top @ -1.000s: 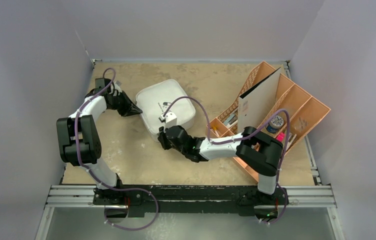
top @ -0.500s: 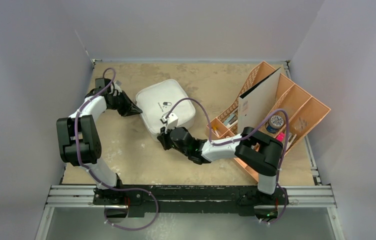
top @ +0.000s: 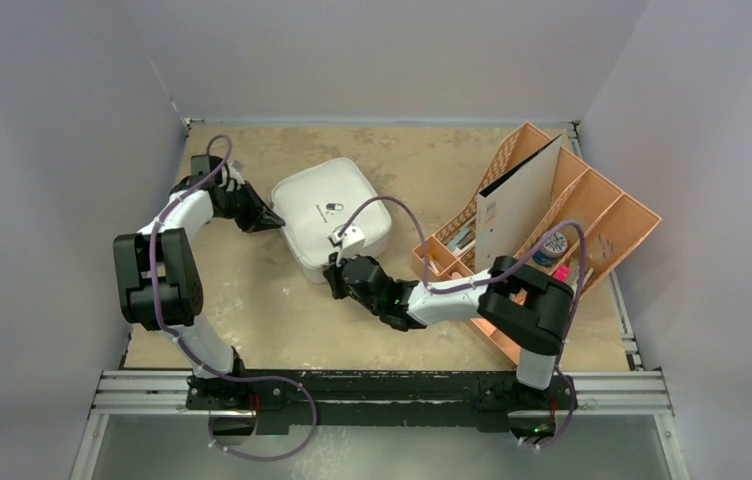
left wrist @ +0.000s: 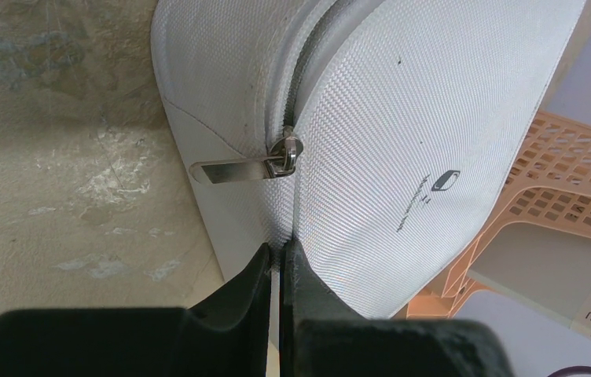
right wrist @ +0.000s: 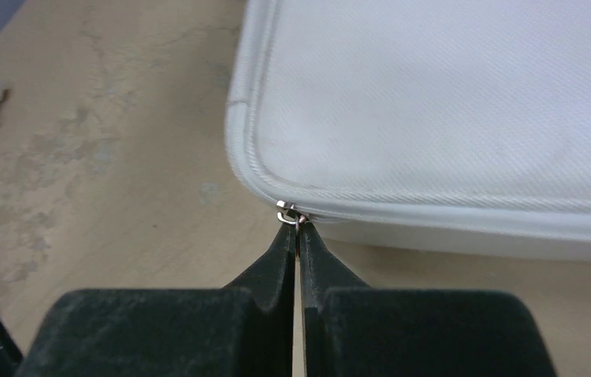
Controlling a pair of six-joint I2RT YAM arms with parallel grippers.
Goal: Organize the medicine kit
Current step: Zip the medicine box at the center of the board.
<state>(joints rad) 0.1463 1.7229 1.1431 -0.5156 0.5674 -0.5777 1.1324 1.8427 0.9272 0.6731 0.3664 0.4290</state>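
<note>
Medicine kit (top: 335,212) is sitting closed at centre of the top view, left of the orange tray (top: 592,215). Right gripper (right wrist: 298,233) is pinching the zipper pull (right wrist: 288,212) at the kit's lower corner, jaws fully together. Left gripper (left wrist: 280,253) is closed too, tips touching the kit's left-side zip seam.
</note>
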